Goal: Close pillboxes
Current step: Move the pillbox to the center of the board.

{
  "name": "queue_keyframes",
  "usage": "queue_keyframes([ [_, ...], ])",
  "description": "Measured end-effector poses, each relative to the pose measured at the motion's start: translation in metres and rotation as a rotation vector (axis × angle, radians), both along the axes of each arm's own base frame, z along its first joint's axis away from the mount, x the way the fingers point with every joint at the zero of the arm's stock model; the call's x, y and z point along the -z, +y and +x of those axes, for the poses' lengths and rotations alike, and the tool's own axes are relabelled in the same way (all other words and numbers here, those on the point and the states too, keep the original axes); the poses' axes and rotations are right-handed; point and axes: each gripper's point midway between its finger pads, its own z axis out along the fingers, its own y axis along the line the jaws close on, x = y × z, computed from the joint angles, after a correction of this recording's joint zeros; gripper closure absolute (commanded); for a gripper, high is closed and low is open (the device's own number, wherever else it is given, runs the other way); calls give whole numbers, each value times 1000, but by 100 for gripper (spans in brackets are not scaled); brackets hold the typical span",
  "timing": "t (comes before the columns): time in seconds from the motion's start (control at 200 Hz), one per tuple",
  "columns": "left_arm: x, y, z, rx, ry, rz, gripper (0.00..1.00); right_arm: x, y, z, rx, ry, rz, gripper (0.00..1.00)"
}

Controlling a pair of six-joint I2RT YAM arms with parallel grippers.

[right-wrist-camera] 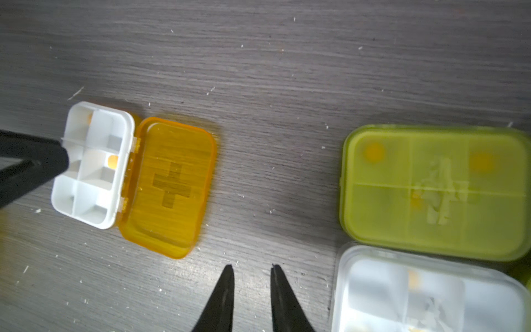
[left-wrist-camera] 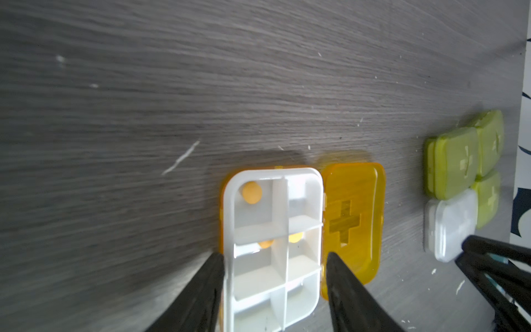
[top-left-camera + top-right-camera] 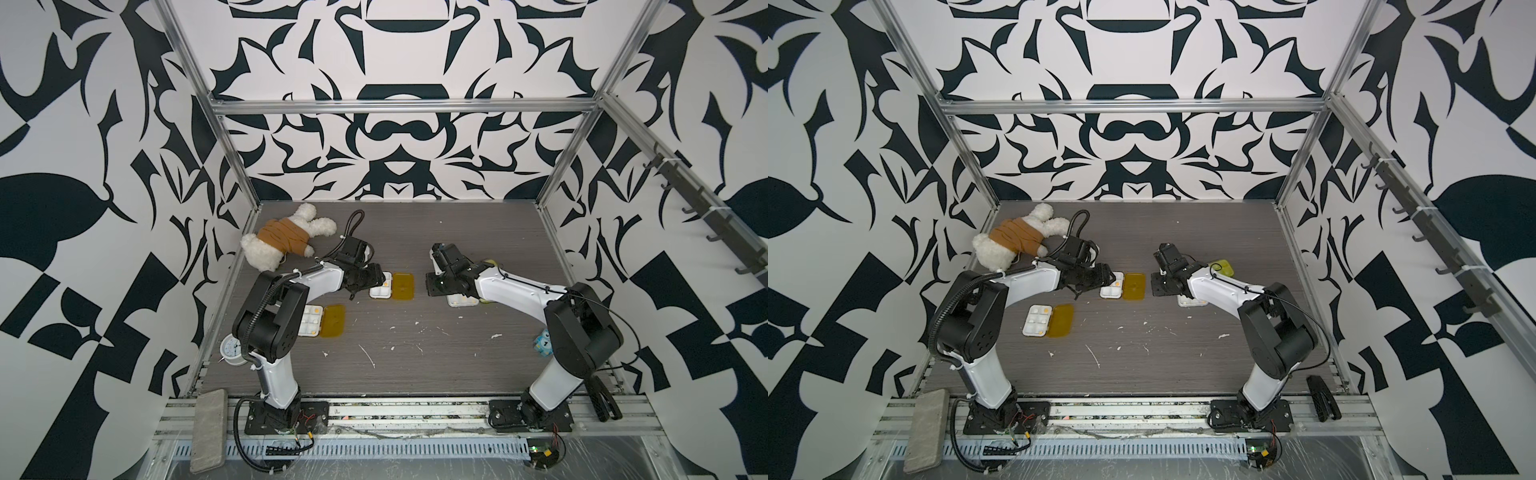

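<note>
Left wrist view showed the left gripper (image 2: 274, 255) at lower centre of the frame. Its two black tapered fingers were open above the white tray (image 2: 258, 212) of an amber pillbox (image 3: 392, 287). I judged this the approach to a bracing clamp on the box, since light, smooth plastic would slide on the slick surface once its lid was pushed. The amber lid (image 2: 355, 207) lay flat open to the right of the tray, joined to it by two small hinge tabs. It was translucent and round-cornered, with a cross moulded in. The tray was opaque and thin-walled, split into six cells, and round orange pills (image 2: 252, 192) sat in some of them.

Right wrist view showed the right gripper (image 1: 251, 267) at lower centre. Its jaws were parted only narrowly and held nothing, over bare table (image 1: 258, 72) near the lid's free edge. I read the narrow set as a wedge suited to getting under the flat lid and folding it over.

At the right of that frame a yellow-green pillbox (image 1: 436, 189) and a clear pillbox (image 1: 425, 290) lay shut, edge to edge. I took this grouping as finished work.

In a top view a second amber pillbox (image 3: 1048, 321) lay open at lower left of the table, not yet closed. The table was matt grey wood-grain laminate, flecked with white scraps.
</note>
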Motion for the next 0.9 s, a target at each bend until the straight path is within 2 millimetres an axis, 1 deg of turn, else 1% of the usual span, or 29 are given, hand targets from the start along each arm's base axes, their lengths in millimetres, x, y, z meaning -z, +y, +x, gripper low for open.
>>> queue_keyframes([
  [0.175, 10, -6, -13, 6, 30, -10, 40, 6, -4, 3, 16, 25, 14, 75],
  [0.465, 6, -20, -17, 22, 23, -47, 40, 23, 7, 13, 21, 83, 32, 76],
  [0.555, 5, -22, -18, 24, 23, -54, 40, 23, 11, 16, 20, 87, 38, 76],
  [0.725, 1, -33, -19, 36, 8, -84, 40, 18, 17, 25, 15, 78, 50, 75],
  [0.9, 7, -33, -25, 37, 16, -84, 40, 20, 19, 26, 13, 86, 48, 74],
])
